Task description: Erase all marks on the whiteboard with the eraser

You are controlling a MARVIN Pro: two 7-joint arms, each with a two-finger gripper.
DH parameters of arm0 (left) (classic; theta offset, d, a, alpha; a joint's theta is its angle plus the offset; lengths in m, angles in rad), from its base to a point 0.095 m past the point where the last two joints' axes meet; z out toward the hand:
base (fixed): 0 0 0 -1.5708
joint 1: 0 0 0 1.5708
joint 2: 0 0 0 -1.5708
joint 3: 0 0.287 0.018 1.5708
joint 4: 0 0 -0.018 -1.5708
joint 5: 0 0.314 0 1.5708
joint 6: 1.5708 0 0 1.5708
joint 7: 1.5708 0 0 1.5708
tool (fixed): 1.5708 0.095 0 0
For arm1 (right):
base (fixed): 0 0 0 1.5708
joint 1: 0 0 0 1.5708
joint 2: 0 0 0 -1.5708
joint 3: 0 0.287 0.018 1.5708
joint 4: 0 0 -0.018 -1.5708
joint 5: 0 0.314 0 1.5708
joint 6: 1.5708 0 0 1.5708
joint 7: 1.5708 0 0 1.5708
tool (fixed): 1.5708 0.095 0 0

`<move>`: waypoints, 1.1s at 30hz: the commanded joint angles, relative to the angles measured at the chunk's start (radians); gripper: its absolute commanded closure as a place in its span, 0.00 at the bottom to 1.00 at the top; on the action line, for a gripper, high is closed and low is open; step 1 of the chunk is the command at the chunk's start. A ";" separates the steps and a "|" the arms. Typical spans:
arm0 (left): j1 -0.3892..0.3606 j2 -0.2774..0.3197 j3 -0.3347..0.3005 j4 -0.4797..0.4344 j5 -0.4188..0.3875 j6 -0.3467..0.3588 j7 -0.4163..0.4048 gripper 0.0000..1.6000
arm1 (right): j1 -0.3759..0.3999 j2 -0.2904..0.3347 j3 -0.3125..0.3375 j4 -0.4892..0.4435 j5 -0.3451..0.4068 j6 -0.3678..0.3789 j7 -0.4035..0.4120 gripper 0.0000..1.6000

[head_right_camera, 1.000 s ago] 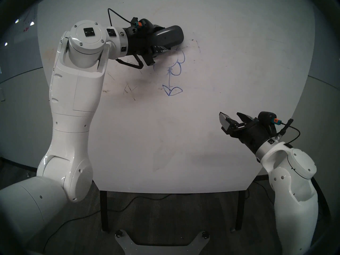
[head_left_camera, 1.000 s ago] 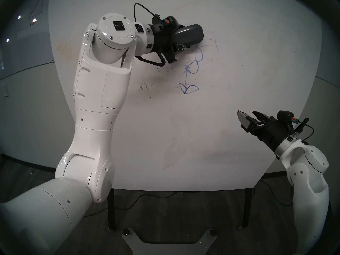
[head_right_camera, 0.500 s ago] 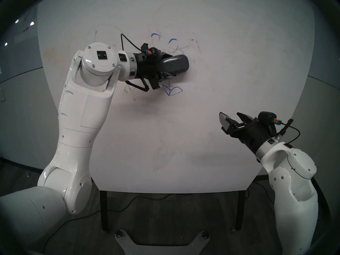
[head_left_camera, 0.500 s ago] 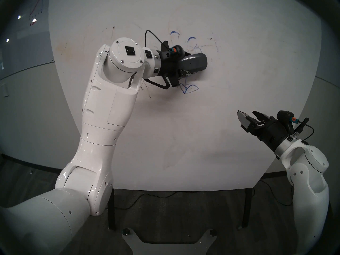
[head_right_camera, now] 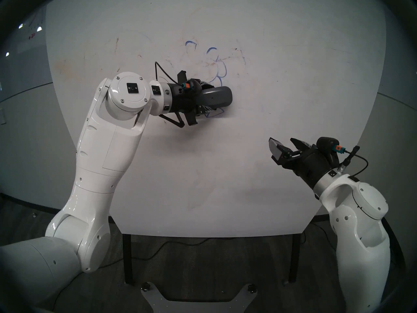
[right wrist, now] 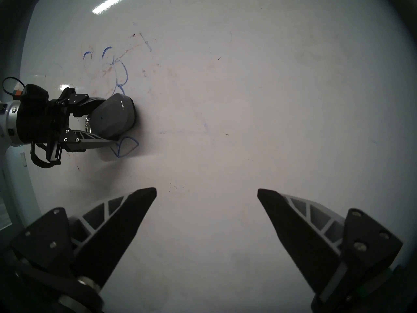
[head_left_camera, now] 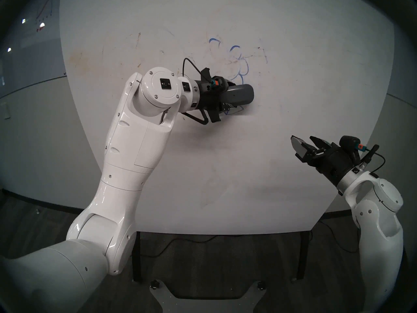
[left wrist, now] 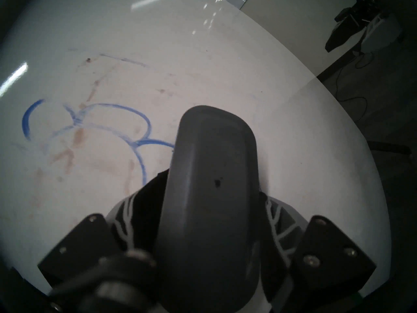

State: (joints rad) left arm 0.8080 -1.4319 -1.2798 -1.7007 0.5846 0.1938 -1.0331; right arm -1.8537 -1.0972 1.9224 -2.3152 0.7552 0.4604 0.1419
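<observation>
The left gripper (head_left_camera: pixel 228 98) is clamped on the dark grey oblong eraser (head_left_camera: pixel 240 97), which presses flat against the large smudged white whiteboard (head_left_camera: pixel 293 102) just above centre. Thin blue marker marks (head_left_camera: pixel 244 67) remain at the eraser's twelve o'clock, with blue leaf loops just beside its six o'clock edge. The right gripper (head_left_camera: pixel 303 146), at four o'clock, has its jaws spread wide, holding nothing.
</observation>
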 commanded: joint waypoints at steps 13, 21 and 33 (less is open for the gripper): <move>-0.074 0.048 -0.060 0.131 0.089 -0.025 0.111 1.00 | 0.005 0.002 0.000 -0.016 0.000 -0.002 0.003 0.00; -0.124 0.030 -0.077 0.150 0.082 -0.057 0.107 1.00 | 0.005 0.002 0.000 -0.015 0.000 -0.002 0.003 0.00; -0.160 0.005 -0.101 0.135 0.073 -0.093 0.077 1.00 | 0.005 0.002 0.000 -0.015 0.000 -0.002 0.003 0.00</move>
State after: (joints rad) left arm 0.7513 -1.4335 -1.2801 -1.6067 0.5950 0.0847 -1.0553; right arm -1.8537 -1.0972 1.9224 -2.3151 0.7552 0.4604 0.1420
